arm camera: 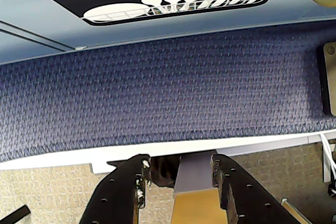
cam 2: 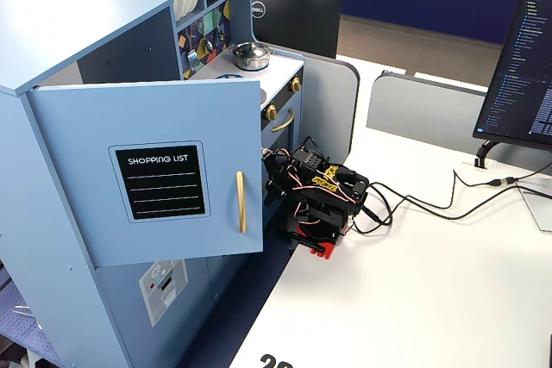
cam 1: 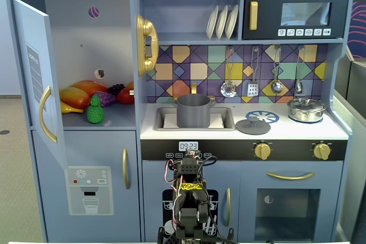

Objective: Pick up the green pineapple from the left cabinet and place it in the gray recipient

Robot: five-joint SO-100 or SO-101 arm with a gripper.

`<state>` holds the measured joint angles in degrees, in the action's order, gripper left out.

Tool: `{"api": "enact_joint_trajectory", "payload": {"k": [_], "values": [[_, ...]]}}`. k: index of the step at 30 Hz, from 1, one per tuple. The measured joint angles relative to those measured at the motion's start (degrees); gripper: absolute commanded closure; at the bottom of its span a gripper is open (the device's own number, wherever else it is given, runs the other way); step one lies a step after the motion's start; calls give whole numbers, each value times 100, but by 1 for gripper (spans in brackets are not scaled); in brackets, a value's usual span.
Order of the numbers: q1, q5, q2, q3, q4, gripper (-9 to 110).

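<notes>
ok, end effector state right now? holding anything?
End effector: open and empty in the wrist view, pointing down at the blue carpet. The pineapple sits in the cabinet.

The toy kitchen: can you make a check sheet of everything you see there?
Surface: white table, bare beside the arm.
Job's things: green pineapple upright on the open left cabinet shelf; gray recipient in the sink, empty-looking.
Clutter: toy fruit behind the pineapple; flat lid; silver pot.
Gripper: fingers apart, holding nothing, arm folded low.
Cables: black cables across the table.
Surroundings: monitor, blue carpet.
</notes>
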<state>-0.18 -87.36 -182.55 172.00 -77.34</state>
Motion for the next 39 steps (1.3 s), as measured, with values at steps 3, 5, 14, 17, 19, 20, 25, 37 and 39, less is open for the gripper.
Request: {"api": "enact_joint_trajectory", "payload": {"k": [3,5,14,17,19,20,25,37,39], "values": [[0,-53,0,0,0,101],[0,-53,0,0,0,101],[-158,-202,0,0,-26,98],[-1011,97,0,0,-18,95],[-1890,686,-44,9,167,95],[-2382,940,-123,26,290,95],[-4052,976,-343,44,2426,94],[-5124,-123,1424,-1125,7928,74],[-5036,-202,1802,-1371,8095,72]]}}
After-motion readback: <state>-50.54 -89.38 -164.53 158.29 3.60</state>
